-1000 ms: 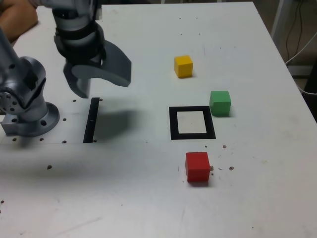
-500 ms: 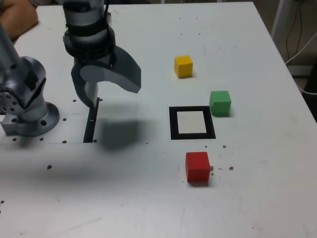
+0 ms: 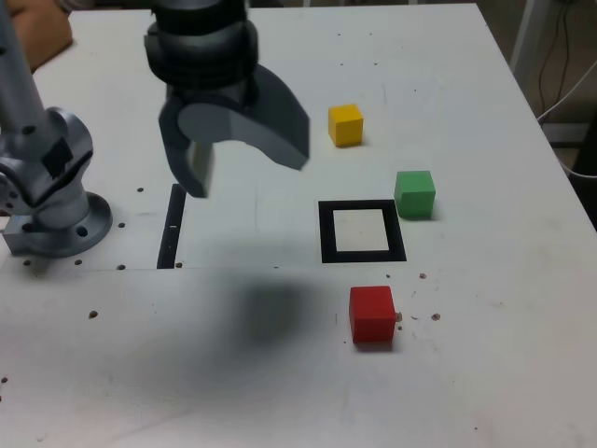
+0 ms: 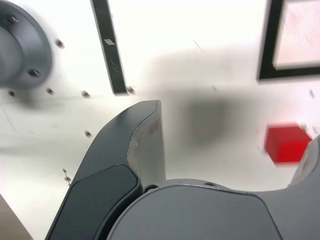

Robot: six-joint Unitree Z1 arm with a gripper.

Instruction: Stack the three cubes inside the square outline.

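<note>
Being swung toward the exterior view's right since the earlier frame, the jaws (image 3: 244, 175) are being held wide open; red (image 3: 373, 315), green (image 3: 415, 195) and yellow cubes (image 3: 345, 126) are lying unmoved around the outline (image 3: 362, 257).

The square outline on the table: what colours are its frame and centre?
Black frame, white centre; best in the exterior view.

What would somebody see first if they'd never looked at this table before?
Probably the big dark jaws, wide open above the table. Next, the bright red cube, just below the black square outline in the exterior view, with green and yellow cubes above.
</note>
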